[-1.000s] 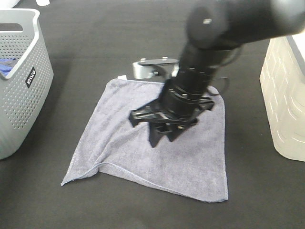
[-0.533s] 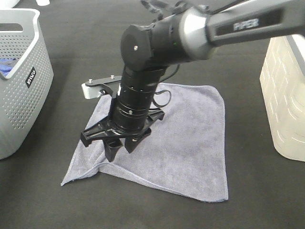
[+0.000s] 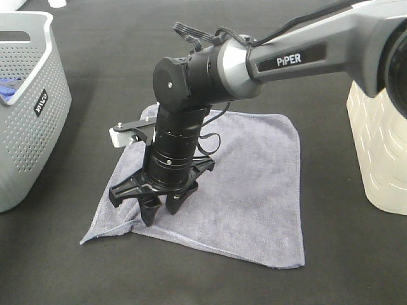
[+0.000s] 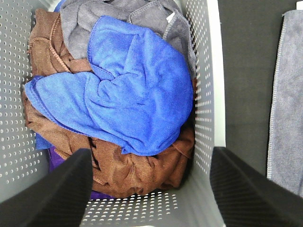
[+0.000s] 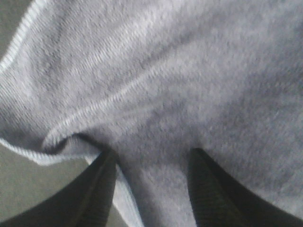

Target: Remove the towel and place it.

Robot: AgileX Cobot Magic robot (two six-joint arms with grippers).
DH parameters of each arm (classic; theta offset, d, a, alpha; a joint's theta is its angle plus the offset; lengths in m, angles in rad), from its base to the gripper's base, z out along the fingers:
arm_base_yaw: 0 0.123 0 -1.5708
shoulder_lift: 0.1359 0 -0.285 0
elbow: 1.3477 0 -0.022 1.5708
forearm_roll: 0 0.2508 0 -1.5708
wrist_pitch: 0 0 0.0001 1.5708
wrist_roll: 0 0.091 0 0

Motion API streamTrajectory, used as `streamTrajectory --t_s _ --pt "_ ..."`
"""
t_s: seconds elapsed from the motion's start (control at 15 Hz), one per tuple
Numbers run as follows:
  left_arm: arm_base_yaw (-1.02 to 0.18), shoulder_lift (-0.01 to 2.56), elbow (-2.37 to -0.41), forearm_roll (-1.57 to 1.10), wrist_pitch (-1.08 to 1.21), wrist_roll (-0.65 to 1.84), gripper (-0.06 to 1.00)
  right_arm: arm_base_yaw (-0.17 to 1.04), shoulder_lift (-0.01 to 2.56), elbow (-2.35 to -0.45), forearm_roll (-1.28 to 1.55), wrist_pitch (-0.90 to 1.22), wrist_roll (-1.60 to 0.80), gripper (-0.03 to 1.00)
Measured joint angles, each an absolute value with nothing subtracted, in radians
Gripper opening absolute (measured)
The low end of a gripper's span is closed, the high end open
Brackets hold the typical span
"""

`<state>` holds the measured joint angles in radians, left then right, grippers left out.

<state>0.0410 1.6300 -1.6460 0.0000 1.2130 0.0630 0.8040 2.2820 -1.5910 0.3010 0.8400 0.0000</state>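
The towel [image 3: 254, 171], grey-lavender with stitched edges, lies spread on the black table; its front-left edge has a fold. My right gripper [image 3: 160, 215] reaches across and points straight down at the towel's front-left part. Its jaws are open, with the fingertips on or just above the cloth. In the right wrist view the towel [image 5: 189, 71] fills the frame and the gripper [image 5: 154, 189] straddles a ridge of cloth by the folded edge. My left gripper [image 4: 151, 198] is open and empty above the grey basket [image 4: 206, 94]; the towel's edge [image 4: 289, 94] shows beside the basket.
The grey perforated basket [image 3: 38, 95] stands at the left, holding a bright blue cloth [image 4: 137, 94], a brown cloth [image 4: 128, 165] and a grey cloth [image 4: 118, 14]. A white basket [image 3: 381, 127] stands at the right edge.
My right arm has swung from the towel's middle to its front-left part and lowered, bringing the open fingertips down to the cloth. The towel has barely shifted.
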Motion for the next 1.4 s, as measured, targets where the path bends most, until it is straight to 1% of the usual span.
streamTrajectory --t_s 0.07,0.4,0.53,0.6,0.73,1.0,1.4 --pt "0.041 1.630 -1.646 0.000 1.213 0.070 0.65 0.804 2.283 -1.591 0.301 0.889 0.000 0.44" --pt "0.041 1.630 -1.646 0.000 1.213 0.073 0.65 0.804 2.283 -1.580 0.327 1.000 -0.034 0.42" --pt "0.041 1.630 -1.646 0.000 1.213 0.073 0.65 0.833 2.283 -1.576 0.356 1.045 -0.081 0.42" --pt "0.041 1.630 -1.646 0.000 1.213 0.073 0.65 0.881 2.283 -1.572 0.370 1.065 -0.106 0.42" --pt "0.041 1.630 -1.646 0.000 1.213 0.073 0.65 0.914 2.283 -1.570 0.378 1.098 -0.123 0.42" --pt "0.041 1.630 -1.646 0.000 1.213 0.073 0.65 0.919 2.283 -1.570 0.374 1.170 -0.129 0.42" --pt "0.041 1.630 -1.646 0.000 1.213 0.073 0.65 0.919 2.117 -1.570 0.337 1.188 -0.097 0.42"
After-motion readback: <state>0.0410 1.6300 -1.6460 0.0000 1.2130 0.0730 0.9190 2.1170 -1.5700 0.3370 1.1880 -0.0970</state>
